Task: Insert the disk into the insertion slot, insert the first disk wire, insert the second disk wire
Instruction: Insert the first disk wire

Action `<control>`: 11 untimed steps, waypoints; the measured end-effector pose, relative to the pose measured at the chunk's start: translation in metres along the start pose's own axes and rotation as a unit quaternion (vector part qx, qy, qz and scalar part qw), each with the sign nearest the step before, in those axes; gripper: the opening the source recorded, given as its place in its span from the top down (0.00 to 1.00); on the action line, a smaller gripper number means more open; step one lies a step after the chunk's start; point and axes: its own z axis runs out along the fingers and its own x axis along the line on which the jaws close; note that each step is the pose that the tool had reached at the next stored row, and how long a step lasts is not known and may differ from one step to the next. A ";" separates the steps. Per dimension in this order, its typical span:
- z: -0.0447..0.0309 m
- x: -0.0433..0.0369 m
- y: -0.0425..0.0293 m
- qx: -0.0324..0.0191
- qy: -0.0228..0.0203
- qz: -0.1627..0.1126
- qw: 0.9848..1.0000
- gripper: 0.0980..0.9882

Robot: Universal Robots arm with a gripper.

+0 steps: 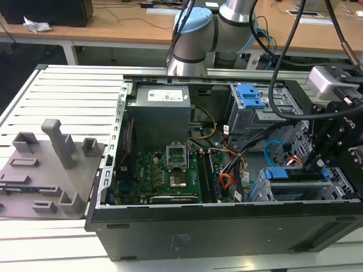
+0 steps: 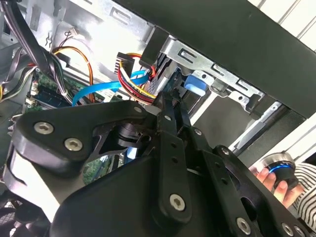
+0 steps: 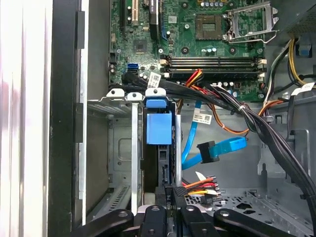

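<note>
On my feed the disk [image 3: 159, 129] sits edge-up in the insertion slot [image 3: 121, 163], gripper [image 3: 171, 190] at its end, fingers pinched together, second disk wire [image 3: 232, 144] just beside

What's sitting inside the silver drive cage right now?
The disk in its blue caddy stands edge-on inside the drive cage. The end nearest the gripper is covered by it, so any plug there cannot be seen.
</note>
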 end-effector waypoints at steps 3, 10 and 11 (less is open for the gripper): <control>0.0006 0.0001 -0.0001 0.000 0.000 0.000 1.000 0.91; 0.0042 0.0002 -0.0003 0.000 0.000 0.000 1.000 0.90; 0.0041 0.0002 -0.0003 0.000 0.000 0.000 1.000 0.90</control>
